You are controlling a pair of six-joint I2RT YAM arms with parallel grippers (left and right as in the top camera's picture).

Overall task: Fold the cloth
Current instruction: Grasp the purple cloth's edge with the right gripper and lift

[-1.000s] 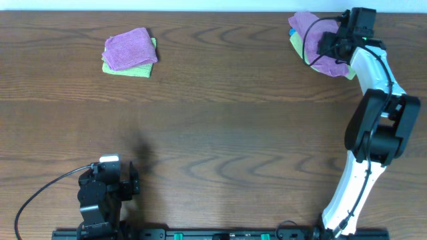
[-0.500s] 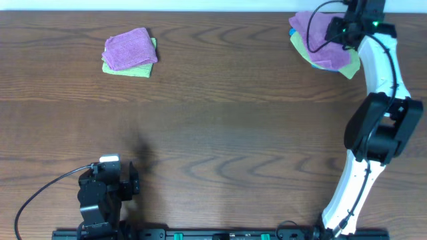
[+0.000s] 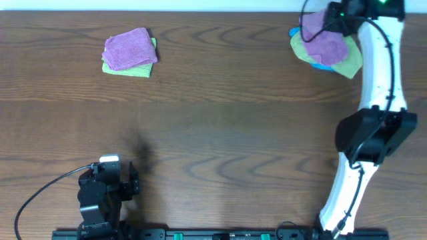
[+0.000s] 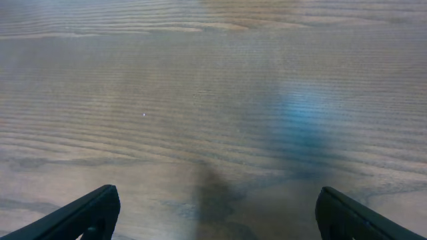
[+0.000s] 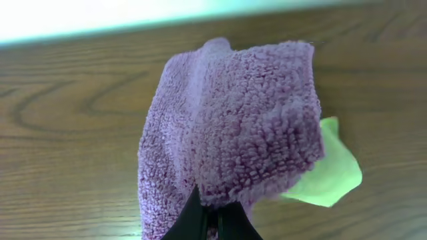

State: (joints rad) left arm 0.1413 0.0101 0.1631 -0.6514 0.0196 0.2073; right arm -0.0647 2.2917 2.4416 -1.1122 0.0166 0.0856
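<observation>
Mauve cloth hangs lifted at the counter's far right corner, above a green towel and a blue cloth; the right gripper pinches its fold; the left gripper, spread wide, hovers near the counter's front left edge.

Cloth: mauve microfibre, thick fuzzy pile, matt. Green cloth under it: finer, smoother nap, matt. Counter: dark wood-grain, smooth, faint satin sheen. Right arm: white glossy plastic shell. Left pincer: black matt plastic. 2nd purple towel, far left: same fluffy pile. Cable: black, smooth sheath.
</observation>
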